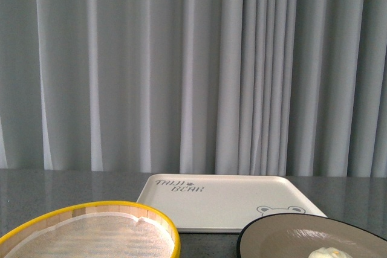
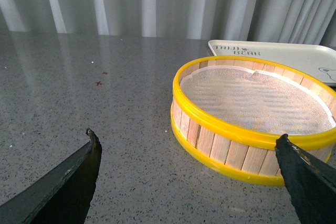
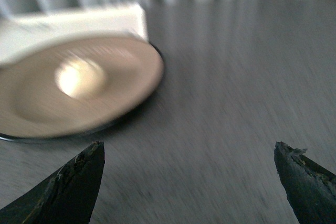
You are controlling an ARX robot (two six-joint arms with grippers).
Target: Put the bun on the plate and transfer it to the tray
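i've got the bun (image 1: 329, 252) resting in the middle of the plate (image 1: 284, 229) | plate on the countertop (image 1: 60, 185), just before the bear tray (image 1: 230, 205), steamer basket (image 1: 91, 208) beside it | left gripper (image 2: 187, 135) spread wide, empty | right gripper (image 3: 187, 145) spread wide, empty, feed blurry

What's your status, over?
Left gripper, right gripper open, empty. Bun on plate. Plate on table, short of tray. Steamer basket off to the left.

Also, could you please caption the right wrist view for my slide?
Blurred view: open right gripper over the table, bun on the plate, tray beside it.
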